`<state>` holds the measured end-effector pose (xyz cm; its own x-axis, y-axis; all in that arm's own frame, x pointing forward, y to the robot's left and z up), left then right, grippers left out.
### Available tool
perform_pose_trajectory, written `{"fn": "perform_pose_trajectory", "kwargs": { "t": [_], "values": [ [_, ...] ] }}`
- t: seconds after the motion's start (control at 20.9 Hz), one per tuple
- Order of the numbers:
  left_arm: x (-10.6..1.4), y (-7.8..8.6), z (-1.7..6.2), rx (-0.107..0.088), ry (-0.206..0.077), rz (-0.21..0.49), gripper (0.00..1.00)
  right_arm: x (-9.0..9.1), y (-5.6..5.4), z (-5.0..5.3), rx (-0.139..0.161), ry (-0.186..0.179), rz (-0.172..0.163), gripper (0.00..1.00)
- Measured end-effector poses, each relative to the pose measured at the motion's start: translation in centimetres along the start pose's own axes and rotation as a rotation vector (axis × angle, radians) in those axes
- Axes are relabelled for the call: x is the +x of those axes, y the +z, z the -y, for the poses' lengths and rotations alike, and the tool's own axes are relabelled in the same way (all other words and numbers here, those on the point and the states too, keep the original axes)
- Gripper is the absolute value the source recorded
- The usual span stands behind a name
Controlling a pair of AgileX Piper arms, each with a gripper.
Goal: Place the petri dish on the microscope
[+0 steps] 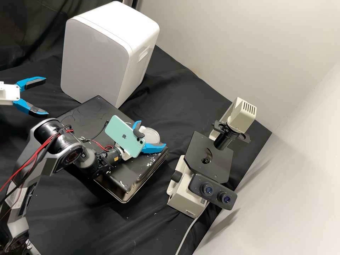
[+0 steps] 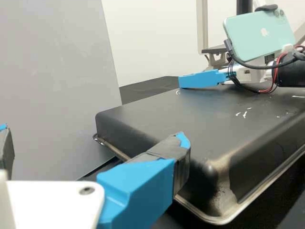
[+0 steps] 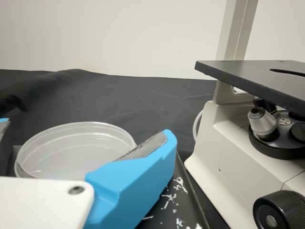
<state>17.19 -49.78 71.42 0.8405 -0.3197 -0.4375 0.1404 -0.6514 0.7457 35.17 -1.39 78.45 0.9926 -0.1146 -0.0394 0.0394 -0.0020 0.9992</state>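
Clear round plastic petri dish (image 1: 157, 135) sits on scuffed black metal tray (image 1: 120, 180). Right gripper (image 3: 86, 133) spread wide, dish between its fingers.

The high camera stands well above the bench (image 1: 177, 95) at its near side and looks forward and down at a middling slant. It is far enough off to take in the white box (image 1: 106, 49) far left, the upturned tray (image 1: 136, 175) in the middle and the microscope (image 1: 184, 193) at right. The left wrist camera sits low, near the tray's left corner, facing right across its top toward the mint phone (image 2: 259, 28) on the right arm (image 1: 46, 159). The right wrist camera sits low over the tray's right end, close to the petri dish (image 3: 74, 148), facing the microscope's stage (image 3: 257, 76). All 3 views share the tray, and its right part with white flecks (image 3: 171, 200) lies in each.
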Motion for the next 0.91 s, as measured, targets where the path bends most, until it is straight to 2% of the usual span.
{"fn": "perform_pose_trajectory", "kwargs": {
  "t": [0.33, 0.57, 0.91],
  "values": [
    [0.00, 0.00, 0.00, 0.000, 0.000, 0.000, 1.00, 0.01, 0.17, -0.17, 0.003, 0.004, 0.004, 0.00],
    [0.00, 0.00, 0.00, 0.000, 0.000, 0.000, 1.00, 0.01, 0.34, -0.34, 0.025, 0.007, 0.007, 0.00],
    [0.00, 0.00, 0.00, 0.000, 0.000, 0.000, 1.00, 0.02, 0.42, -0.42, 0.035, 0.007, 0.006, 0.00]
  ]
}}
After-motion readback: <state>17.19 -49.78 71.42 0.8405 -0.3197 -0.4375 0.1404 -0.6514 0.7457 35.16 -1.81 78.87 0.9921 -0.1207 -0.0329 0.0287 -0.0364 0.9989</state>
